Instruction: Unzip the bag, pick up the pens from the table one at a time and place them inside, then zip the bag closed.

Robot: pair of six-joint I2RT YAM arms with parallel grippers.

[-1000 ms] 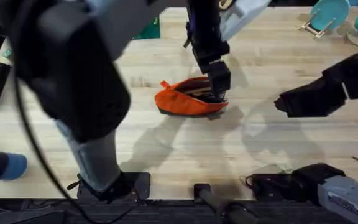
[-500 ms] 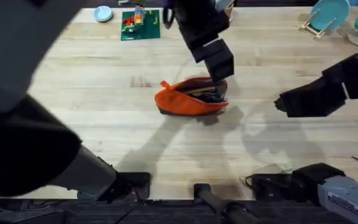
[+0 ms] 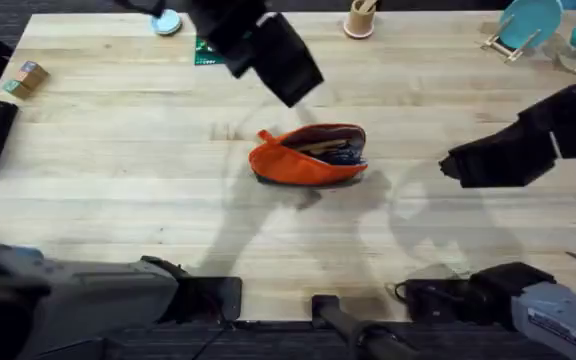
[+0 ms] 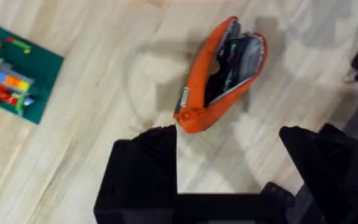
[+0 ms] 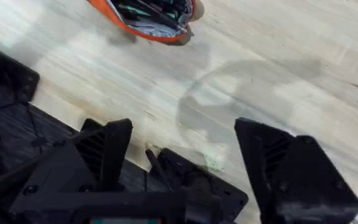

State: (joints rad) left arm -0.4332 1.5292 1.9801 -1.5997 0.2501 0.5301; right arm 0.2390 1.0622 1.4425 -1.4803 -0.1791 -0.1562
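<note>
Overhead: the orange bag (image 3: 308, 156) is lying near the middle of the table (image 3: 118, 190), its mouth gaping and thin dark sticks showing inside. No loose pens are lying on the planks around it, so the filling looks done and only the zipping looks left. The left gripper (image 3: 278, 62) is hanging behind the bag, apart from it; the right gripper (image 3: 493, 160) is waiting well off to the right. A cup of sticks (image 3: 359, 18) and a green tray (image 3: 208, 48) are sitting along the far edge.

Left wrist: the left gripper's fingers (image 4: 145, 171) are spread wide, holding nothing, with the open bag beyond them.

Right wrist: the right gripper's fingers (image 5: 114, 146) are likewise apart and empty, over bare wood to the right of the bag.
</note>
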